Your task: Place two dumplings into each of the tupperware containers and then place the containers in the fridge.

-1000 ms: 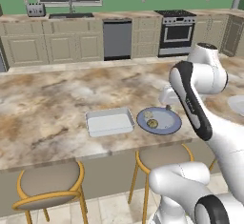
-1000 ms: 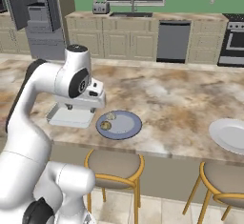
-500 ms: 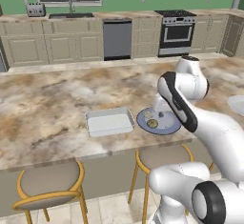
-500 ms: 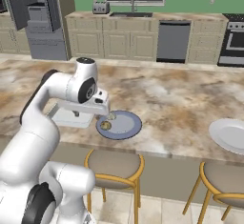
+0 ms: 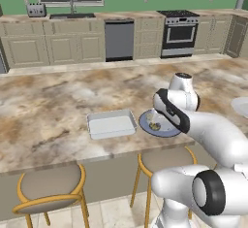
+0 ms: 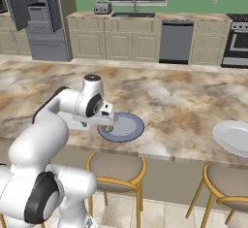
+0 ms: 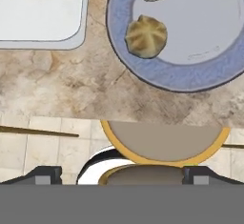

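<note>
The hand (image 7: 122,173) hangs released, fingers spread wide, gripping nothing, above the worktop's (image 5: 53,96) near edge; just ahead two dumplings (image 7: 146,35) sit on the blue-grey plate (image 7: 190,77); a pale tupperware container (image 5: 112,123) lies just beside the plate; the fridge (image 6: 41,18) stands open, well apart across the kitchen.

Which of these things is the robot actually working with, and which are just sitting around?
For the job:
- dumplings on the blue plate
- tupperware container
- fridge
- gripper, open

Just there:
- white plate
- stools
- oven
- dishwasher
- toaster
</note>
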